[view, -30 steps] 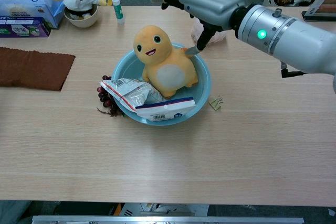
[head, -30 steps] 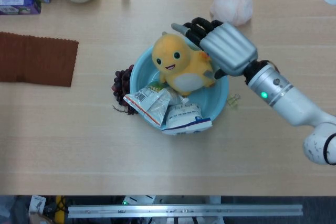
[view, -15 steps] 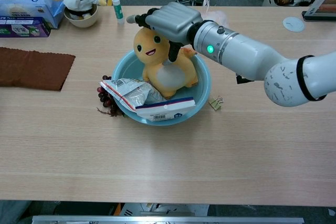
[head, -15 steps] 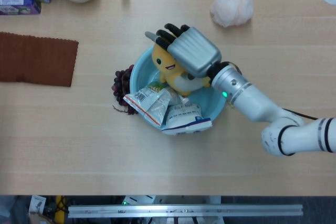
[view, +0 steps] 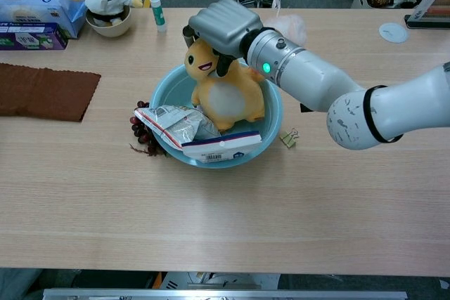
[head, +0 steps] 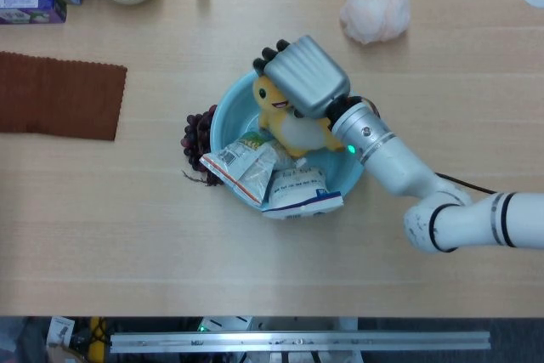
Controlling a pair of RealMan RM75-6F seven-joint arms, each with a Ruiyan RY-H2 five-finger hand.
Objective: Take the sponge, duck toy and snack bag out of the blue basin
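Duck toy (view: 223, 89) sat in blue basin (view: 271, 126), frame center, w/ right hand (view: 219, 27) on its head.
Fingers curled over head; firm grip unclear. Snack bag (view: 176, 122) lay at basin's lower left.

The right hand (head: 304, 76) grips the duck toy (head: 287, 118) inside the blue basin (head: 223, 116).

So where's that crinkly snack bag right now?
The snack bag lies in the blue basin, at its front-left in both views, hanging over the rim. The duck toy sits right behind it, and dark grapes lie outside the basin's left edge.
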